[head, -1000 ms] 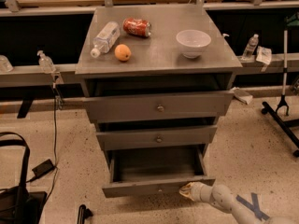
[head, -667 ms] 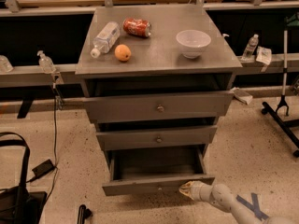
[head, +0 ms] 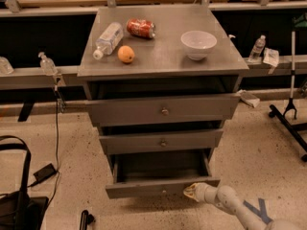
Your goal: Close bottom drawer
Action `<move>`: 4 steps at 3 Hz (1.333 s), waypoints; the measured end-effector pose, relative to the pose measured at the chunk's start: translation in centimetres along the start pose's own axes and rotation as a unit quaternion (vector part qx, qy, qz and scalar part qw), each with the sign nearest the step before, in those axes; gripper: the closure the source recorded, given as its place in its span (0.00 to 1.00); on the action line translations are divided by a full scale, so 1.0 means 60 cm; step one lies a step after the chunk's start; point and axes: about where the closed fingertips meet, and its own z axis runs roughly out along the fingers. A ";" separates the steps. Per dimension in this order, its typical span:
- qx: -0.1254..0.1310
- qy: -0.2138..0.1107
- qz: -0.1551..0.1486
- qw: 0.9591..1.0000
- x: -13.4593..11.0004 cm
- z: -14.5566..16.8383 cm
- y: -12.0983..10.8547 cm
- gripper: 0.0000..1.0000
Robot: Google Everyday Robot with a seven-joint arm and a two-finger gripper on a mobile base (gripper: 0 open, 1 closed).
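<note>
The grey cabinet (head: 163, 63) has three drawers. Its bottom drawer (head: 139, 189) is pulled out, and its dark inside shows above the slim front panel with a small knob (head: 164, 191). My gripper (head: 191, 191) is low on the floor side, at the right end of that front panel, against or very close to it. The pale arm (head: 230, 203) runs off to the lower right. The top drawer (head: 144, 110) and middle drawer (head: 139, 142) each stick out a little.
On the cabinet top lie a plastic bottle (head: 108, 39), a red can (head: 140, 28), an orange (head: 126, 54) and a white bowl (head: 198, 43). A black bag (head: 17, 207) and cable are on the floor at left. A black stand (head: 288, 114) is at right.
My gripper has crept slightly toward the cabinet, with the drawer front. The bottom drawer stands out slightly less than before.
</note>
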 end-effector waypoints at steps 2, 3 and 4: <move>0.001 -0.001 -0.001 1.000 -0.001 0.002 -0.005 1.00; 0.002 -0.001 -0.003 1.000 -0.002 0.006 -0.011 1.00; 0.002 -0.001 -0.003 1.000 -0.002 0.006 -0.011 1.00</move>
